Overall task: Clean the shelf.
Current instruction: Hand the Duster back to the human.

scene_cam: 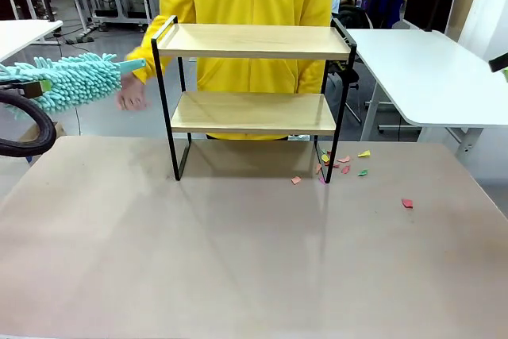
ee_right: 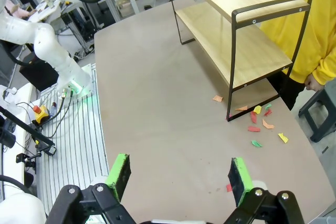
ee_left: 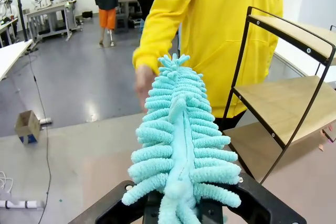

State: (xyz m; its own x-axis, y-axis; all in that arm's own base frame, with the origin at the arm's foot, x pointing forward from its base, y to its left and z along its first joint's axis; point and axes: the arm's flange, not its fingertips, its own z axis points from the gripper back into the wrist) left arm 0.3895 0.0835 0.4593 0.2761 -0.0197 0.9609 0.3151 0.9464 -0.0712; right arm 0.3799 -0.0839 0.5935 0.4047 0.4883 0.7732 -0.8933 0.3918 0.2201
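A: What is shown from the front?

B: The shelf [scene_cam: 252,93] is seen at the far middle of the table [scene_cam: 238,260], both boards bare. Coloured paper scraps [scene_cam: 343,166] are scattered on the table by its right foot. A turquoise duster [scene_cam: 63,81] is held out at the left edge, well apart from the frame, and the person's hand [scene_cam: 132,98] is seen just beside its tip.

A: And from the left wrist?

B: The duster [ee_left: 181,140] is gripped at the end of its head away from the handle by the left gripper [ee_left: 181,211] — the fingers are buried under the fluff, so their exact spread cannot be read, but they are closed on the head. The shelf [ee_left: 283,98] lies to the right of the head.

A: How should the step be done well?

B: In all likelihood the duster should be held still, handle towards the person, and let go only once the person has hold of it.

A: The right wrist?

B: The right gripper [ee_right: 181,174] is seen spread wide, its green pads [ee_right: 119,174] far apart — nothing is held or touched. The shelf [ee_right: 236,35] stands ahead, the scraps [ee_right: 260,124] by its near foot.
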